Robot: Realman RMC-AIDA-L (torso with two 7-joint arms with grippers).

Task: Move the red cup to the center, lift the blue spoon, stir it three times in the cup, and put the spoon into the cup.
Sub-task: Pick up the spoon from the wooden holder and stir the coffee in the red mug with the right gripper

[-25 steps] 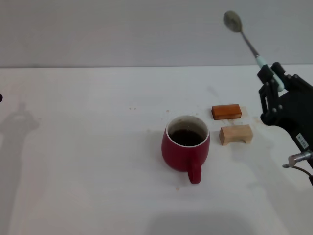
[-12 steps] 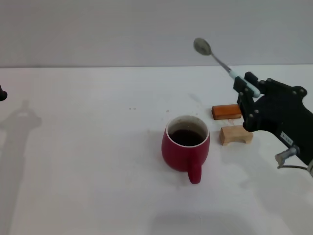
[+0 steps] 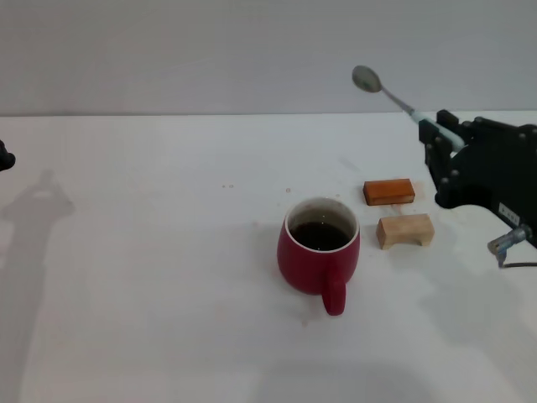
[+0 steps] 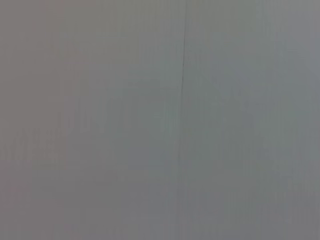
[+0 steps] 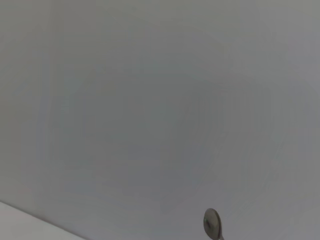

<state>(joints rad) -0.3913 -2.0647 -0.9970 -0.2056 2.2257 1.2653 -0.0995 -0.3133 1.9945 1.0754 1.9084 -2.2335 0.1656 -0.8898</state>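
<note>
High on the robot's right side, above the far part of the white table, the right gripper is clamped on the pale light-blue handle of the blue spoon. The spoon slants up and away from the fingers, its grey metal bowl pointing toward the back wall and well above the tabletop. That bowl also shows in the right wrist view, against the plain wall.

Below and toward the middle, the red cup stands upright near the table's centre, its loop handle turned toward the robot. It has a white inside and holds dark liquid. Just to its right lie an orange-brown wooden block and, nearer the robot, a tan wooden block; both are beside the cup but not touching it.

Judging by this layout, the cup looks already placed at the centre and the spoon is lifted. What remains is to bring the spoon over the cup, turn its bowl downward into the liquid, stir three times, and leave it there.

At the far left edge of the head view only a dark sliver of the left gripper shows, parked well away from the work.
</note>
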